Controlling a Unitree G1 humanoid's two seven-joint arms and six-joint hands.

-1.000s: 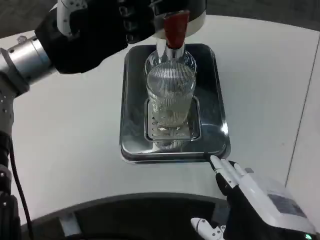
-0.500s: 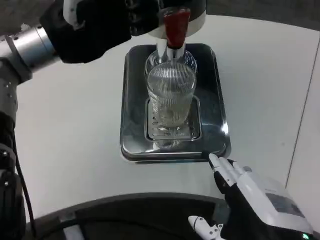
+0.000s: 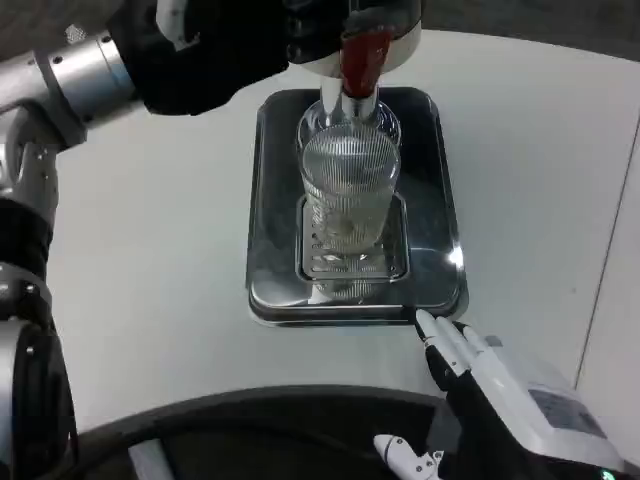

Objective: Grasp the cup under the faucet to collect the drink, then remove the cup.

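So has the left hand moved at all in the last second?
Yes. The left hand has shifted up and toward the red faucet lever, closing the gap above the metal tray.

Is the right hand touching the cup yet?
Apart. In the head view the right hand sits off the near edge of the metal tray, with bare tray between its fingers and the ribbed glass cup.

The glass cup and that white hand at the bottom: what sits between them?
In the head view, the metal drip tray's front rim and slotted grate lie between the cup and the right hand.
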